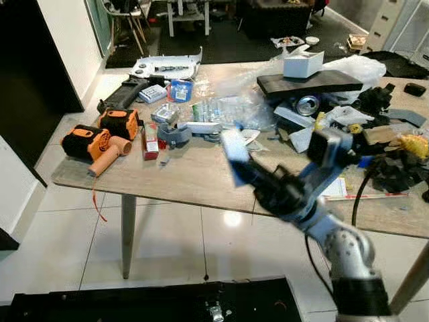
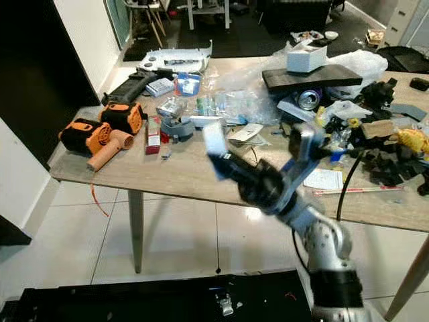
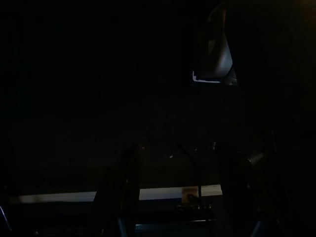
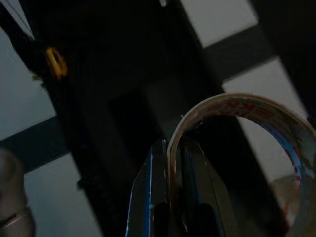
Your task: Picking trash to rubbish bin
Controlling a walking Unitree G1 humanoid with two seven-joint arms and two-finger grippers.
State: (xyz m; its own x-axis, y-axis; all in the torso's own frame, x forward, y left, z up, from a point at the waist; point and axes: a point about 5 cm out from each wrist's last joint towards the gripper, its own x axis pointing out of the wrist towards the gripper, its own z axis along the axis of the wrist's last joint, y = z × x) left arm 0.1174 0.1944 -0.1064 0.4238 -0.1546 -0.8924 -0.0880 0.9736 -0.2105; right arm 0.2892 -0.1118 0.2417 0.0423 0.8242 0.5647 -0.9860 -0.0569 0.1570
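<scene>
We raised our right gripper [image 2: 224, 164] above the near edge of the cluttered table [image 1: 194, 178], its black fingers pinched on a roll of tape [image 4: 242, 123]. The wrist camera showed the ring's thin wall caught between them, printed lettering running round it. In the head views the roll appeared as a pale, blurred shape at the fingertips, held clear of the tabletop so it could be carried off, we judged, rather than dragged through the mess.

The table behind it was crowded: an orange power tool [image 1: 94, 144] at the far left edge, a small red box [image 1: 150, 141] just right of it, crumpled clear plastic [image 1: 234, 107] in the middle, a drink can [image 1: 308, 104] under a dark board [image 1: 315, 82] further right.

The black bin was in sight on the floor below; the roll hung in the air over the table's front, well apart from the floor. Our left arm hung idle in the dark, and we could not tell how its fingers stood.
</scene>
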